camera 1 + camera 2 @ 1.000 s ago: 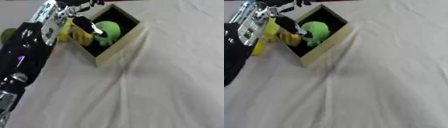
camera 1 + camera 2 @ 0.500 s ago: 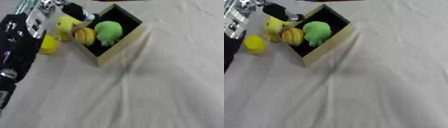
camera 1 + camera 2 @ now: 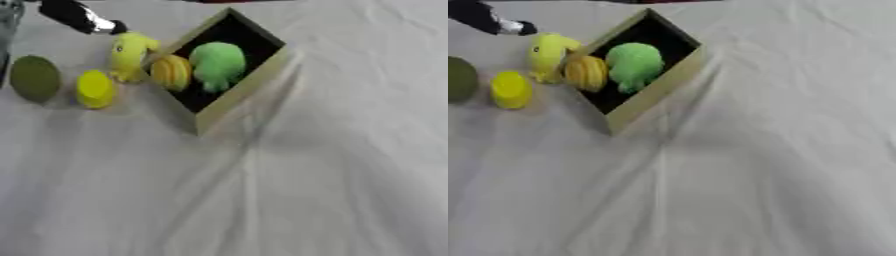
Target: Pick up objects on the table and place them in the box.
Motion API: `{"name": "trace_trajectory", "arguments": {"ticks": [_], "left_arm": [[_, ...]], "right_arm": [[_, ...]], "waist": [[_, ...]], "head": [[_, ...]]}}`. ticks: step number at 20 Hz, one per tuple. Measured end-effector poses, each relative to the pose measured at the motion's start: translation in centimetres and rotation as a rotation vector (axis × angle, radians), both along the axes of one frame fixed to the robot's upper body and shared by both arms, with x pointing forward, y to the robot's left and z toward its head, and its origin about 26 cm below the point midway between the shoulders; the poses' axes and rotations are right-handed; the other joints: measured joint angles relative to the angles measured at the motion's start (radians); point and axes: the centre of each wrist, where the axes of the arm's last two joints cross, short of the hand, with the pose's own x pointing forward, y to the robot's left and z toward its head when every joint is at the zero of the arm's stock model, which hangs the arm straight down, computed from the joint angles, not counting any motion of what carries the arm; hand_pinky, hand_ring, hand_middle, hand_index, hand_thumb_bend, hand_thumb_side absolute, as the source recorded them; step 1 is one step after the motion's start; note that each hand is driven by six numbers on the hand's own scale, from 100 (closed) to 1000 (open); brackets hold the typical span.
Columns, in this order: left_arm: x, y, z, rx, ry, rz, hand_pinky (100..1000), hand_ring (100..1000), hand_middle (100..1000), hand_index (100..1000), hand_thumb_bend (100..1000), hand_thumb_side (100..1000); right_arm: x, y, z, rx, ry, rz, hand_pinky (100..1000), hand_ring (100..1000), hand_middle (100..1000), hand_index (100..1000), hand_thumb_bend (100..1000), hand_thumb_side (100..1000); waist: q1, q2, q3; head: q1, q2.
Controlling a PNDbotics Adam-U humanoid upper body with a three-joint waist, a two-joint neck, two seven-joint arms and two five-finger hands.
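Only left hand [image 3: 77, 17] fingertip visible top left, grip unclear; yellow toy [image 3: 129, 55] just below, apart, beside box [image 3: 238, 95].

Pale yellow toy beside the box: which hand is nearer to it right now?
Left. The left hand shows at the upper left, just above and left of the pale yellow toy, not touching it. The right hand shows in neither view.

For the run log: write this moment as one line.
left hand: above toys, fingers unclear | box: green toy, orange toy | outside: yellow toys, dark green ball
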Motion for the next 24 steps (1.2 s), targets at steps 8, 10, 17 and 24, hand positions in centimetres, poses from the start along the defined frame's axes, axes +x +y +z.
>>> {"name": "trace_trajectory", "arguments": {"ticks": [8,10,17,24], "left_arm": [[-1.1,5.7,-1.3,-0.030,0.065,0.124,891,867,856,914,656,519],[-1.2,6.1,-1.6,-0.033,0.077,0.135,892,868,857,915,662,515],[-0.9,7.4,-3.2,-0.042,0.158,0.181,894,874,862,914,679,500],[-0.5,8.6,-5.2,-0.044,0.249,0.219,892,874,862,917,682,492]], "right_arm": [[-0.1,-0.2,0.1,0.002,-0.012,-0.010,904,913,689,785,100,478],[-0.1,-0.2,0.1,0.001,-0.014,-0.011,903,913,689,785,100,478],[-0.1,-0.2,0.2,0.000,-0.016,-0.013,905,913,688,785,100,479],[-0.1,-0.2,0.2,0.001,-0.016,-0.016,906,914,687,784,100,482]], "waist": [[-0.007,0.000,0.003],[-0.010,0.000,0.003],[-0.013,0.000,0.004],[-0.016,0.001,0.001]], "head": [[0.005,0.000],[0.011,-0.001],[0.027,-0.009],[0.030,-0.010]]}}
